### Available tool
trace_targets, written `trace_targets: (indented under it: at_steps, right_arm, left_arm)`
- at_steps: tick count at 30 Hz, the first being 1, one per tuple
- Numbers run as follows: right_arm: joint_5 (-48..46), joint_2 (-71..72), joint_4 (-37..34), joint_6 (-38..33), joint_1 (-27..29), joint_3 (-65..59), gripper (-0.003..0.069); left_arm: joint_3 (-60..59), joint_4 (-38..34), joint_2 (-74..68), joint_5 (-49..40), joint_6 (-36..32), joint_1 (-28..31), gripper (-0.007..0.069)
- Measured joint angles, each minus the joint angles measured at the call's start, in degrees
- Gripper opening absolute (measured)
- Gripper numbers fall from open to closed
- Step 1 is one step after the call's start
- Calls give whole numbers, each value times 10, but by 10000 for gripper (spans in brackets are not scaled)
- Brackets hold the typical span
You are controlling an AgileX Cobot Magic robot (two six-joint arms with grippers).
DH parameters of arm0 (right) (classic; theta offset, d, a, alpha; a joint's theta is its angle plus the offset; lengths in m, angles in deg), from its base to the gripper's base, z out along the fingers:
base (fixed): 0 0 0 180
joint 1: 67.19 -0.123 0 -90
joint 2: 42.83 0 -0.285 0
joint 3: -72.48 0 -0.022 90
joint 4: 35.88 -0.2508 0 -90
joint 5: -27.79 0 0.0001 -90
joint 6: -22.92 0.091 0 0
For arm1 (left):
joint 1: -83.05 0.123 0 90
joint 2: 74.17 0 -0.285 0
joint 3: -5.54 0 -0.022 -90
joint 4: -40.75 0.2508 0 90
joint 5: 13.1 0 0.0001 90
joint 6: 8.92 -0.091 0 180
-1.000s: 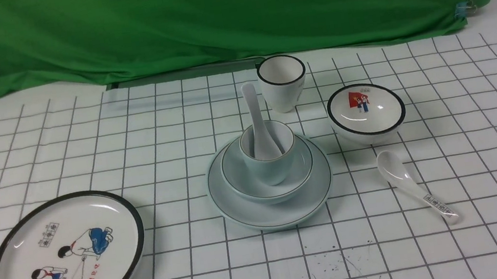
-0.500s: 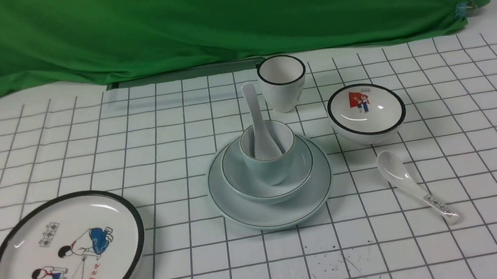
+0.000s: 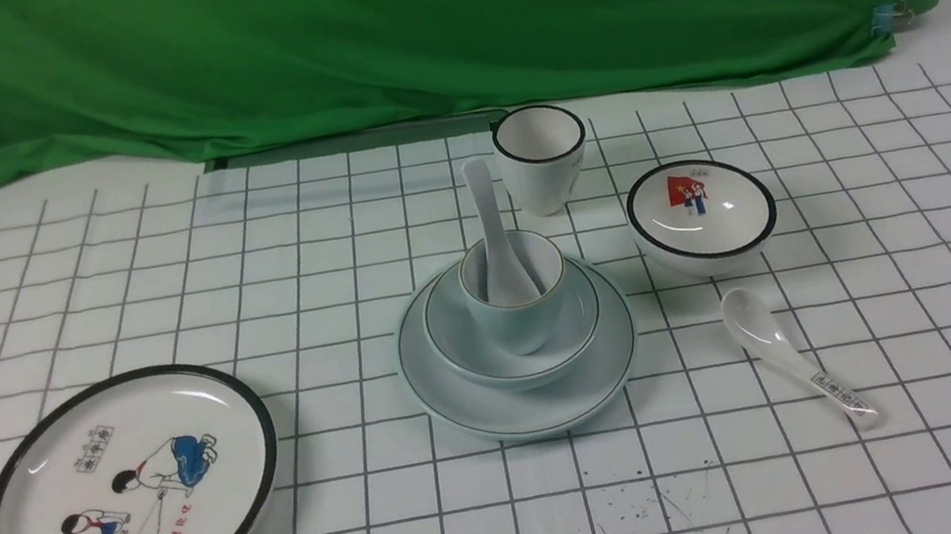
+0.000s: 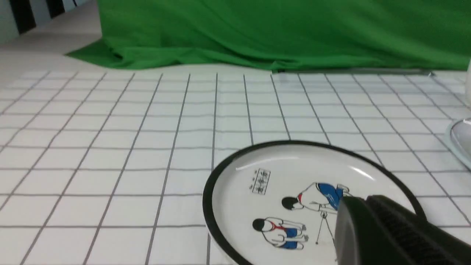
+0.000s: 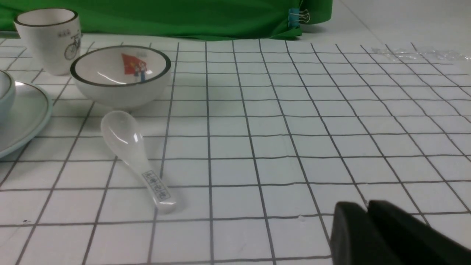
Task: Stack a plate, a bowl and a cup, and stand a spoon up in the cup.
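your stack is built near the middle of the table [image 3: 20,307]: the plate [image 3: 525,406] at the base, the bowl [image 3: 514,365] nested in it, the cup [image 3: 520,322] in the bowl, and the spoon [image 3: 490,227] standing in the cup, handle leaning on the rim toward the far edge. the left gripper [image 4: 371,235] hangs over the picture plate [image 4: 257,206] near the front left corner, jaws shut and empty. the right gripper [image 5: 368,228] holds nothing; whether its jaws are parted, you cannot tell.

place: lab (staged) | cues: green backdrop [image 3: 401,24]; gridded tabletop [image 3: 158,286]
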State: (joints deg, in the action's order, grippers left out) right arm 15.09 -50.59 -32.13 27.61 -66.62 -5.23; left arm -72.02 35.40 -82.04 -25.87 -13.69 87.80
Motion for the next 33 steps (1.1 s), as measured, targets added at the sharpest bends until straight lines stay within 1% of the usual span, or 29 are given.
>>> trace_targets:
  at_steps: [6, 18, 33]
  right_arm:
    - [0, 0, 0, 0, 0, 0, 112]
    - [0, 0, 0, 0, 0, 0, 125]
    - [0, 0, 0, 0, 0, 0, 161]
  left_arm:
    - [0, 3, 0, -6, -13, 0, -29]
    - [0, 10, 0, -6, -14, 0, -29]
    - [0, 10, 0, -6, -15, 0, -29]
